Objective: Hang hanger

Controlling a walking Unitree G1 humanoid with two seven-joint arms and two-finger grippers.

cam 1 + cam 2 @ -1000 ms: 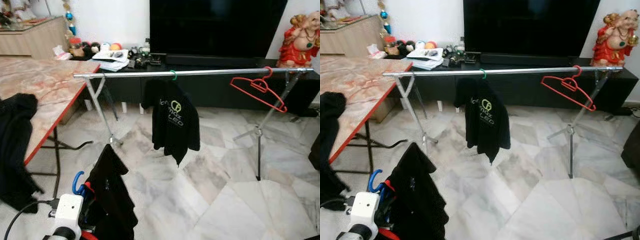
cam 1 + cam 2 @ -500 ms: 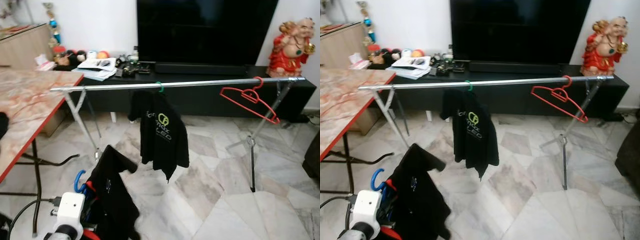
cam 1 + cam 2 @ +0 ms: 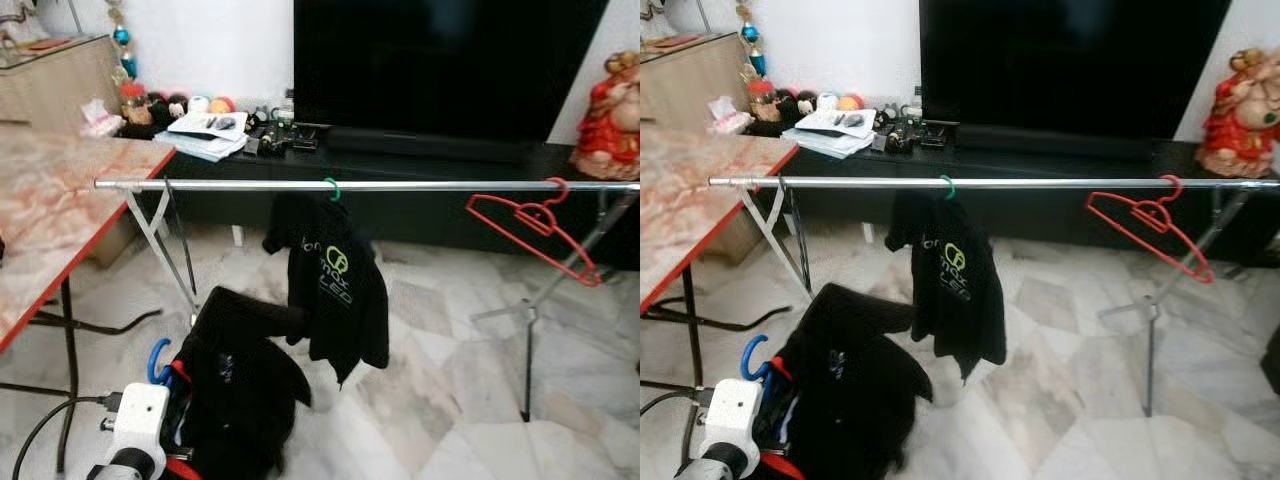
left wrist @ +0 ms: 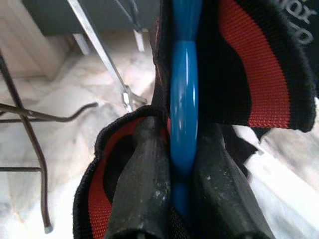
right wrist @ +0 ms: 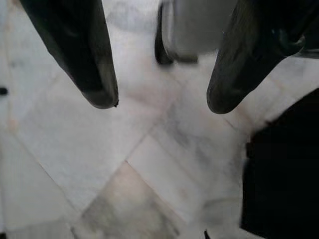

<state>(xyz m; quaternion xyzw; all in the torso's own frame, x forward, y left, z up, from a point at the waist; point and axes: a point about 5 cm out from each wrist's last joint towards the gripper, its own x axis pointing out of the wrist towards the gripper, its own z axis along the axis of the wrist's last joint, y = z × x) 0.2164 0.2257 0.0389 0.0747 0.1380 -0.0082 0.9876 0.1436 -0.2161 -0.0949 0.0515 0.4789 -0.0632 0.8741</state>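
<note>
My left gripper (image 4: 182,134) is shut on a blue hanger (image 4: 183,94) that carries a black garment with red trim (image 3: 240,385). The hanger's blue hook (image 3: 157,361) shows low at the left, below the rail. A silver clothes rail (image 3: 420,186) runs across in front of me. On it hang a black printed T-shirt (image 3: 337,292) on a green hanger (image 3: 331,189) and a bare red hanger (image 3: 535,226) farther right. My right gripper (image 5: 159,104) hangs open over the marble floor, holding nothing.
A marble-topped table with a red edge (image 3: 70,225) stands at the left. The rail's crossed legs (image 3: 160,240) and right stand (image 3: 527,330) rest on the floor. Behind are a black TV cabinet (image 3: 440,165), a cluttered shelf (image 3: 215,125) and a red statue (image 3: 610,120). A cable (image 3: 40,430) trails near my left arm.
The camera has shifted, and the rail now sits lower and nearer in view. The black garment in my left gripper has swung out wider toward the hanging T-shirt.
</note>
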